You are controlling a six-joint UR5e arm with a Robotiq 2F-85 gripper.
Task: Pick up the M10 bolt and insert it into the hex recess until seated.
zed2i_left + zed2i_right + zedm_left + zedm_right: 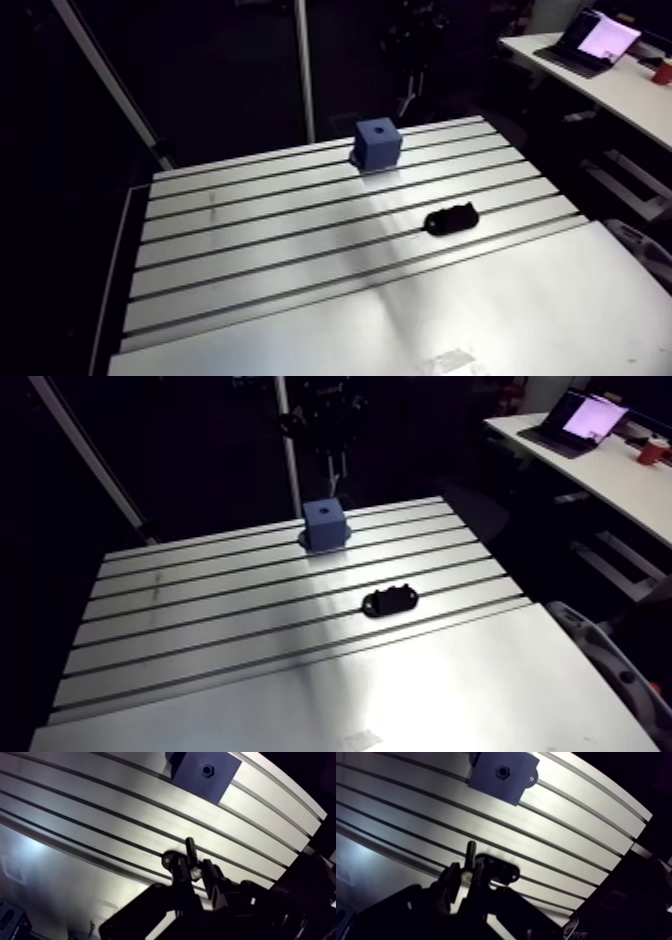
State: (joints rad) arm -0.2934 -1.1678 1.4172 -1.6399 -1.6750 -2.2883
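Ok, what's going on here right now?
The arm's gripper is shut on the M10 bolt, holding it over the slotted table close to a black holder. The blue block sits ahead of the gripper, and its hex recess is empty. The bolt is not yet inserted.

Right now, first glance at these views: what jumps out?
The blue block at the far side of the slotted table, with a dark hex recess in its top face. In the wrist view the pincer is shut on a dark bolt that sticks out past its fingertips. A flat black part lies on the table, nearer than the block.
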